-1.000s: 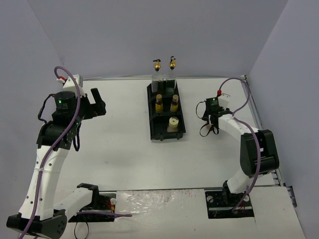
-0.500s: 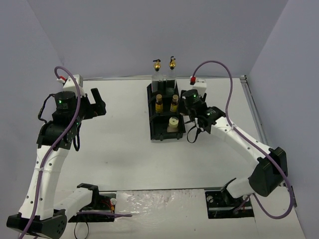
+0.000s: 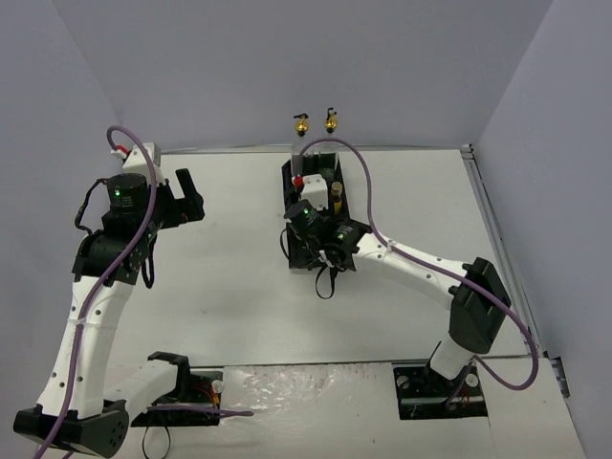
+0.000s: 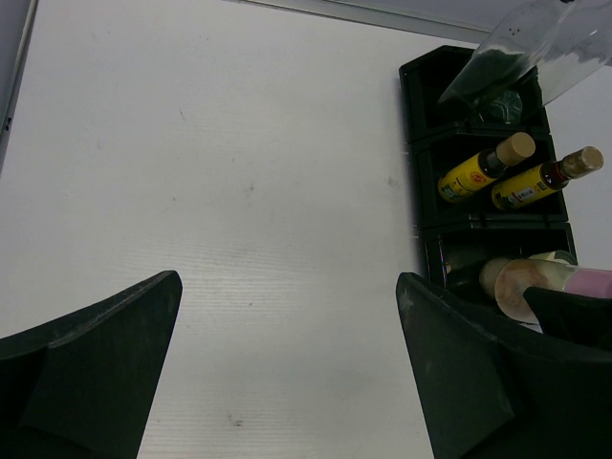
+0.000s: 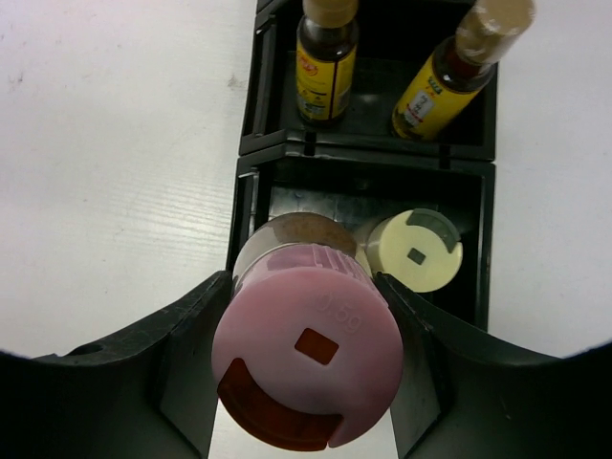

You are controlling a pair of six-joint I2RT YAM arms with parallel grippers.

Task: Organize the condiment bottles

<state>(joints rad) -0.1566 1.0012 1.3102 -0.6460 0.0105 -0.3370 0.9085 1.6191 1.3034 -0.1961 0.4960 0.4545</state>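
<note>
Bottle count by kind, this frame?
Tall clear bottles with gold pourers: 2
Short amber-yellow bottles: 2
Cream-capped bottle: 1
Pink-capped bottle: 1
Total: 6

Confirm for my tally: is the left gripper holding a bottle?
No, the left gripper stands open above the table, nothing between its jaws.

The right half of the tray's (image 5: 247, 153) near compartment is filled by the cream bottle (image 5: 415, 251); the left half is covered from above by the pink-capped bottle (image 5: 306, 359)
</note>
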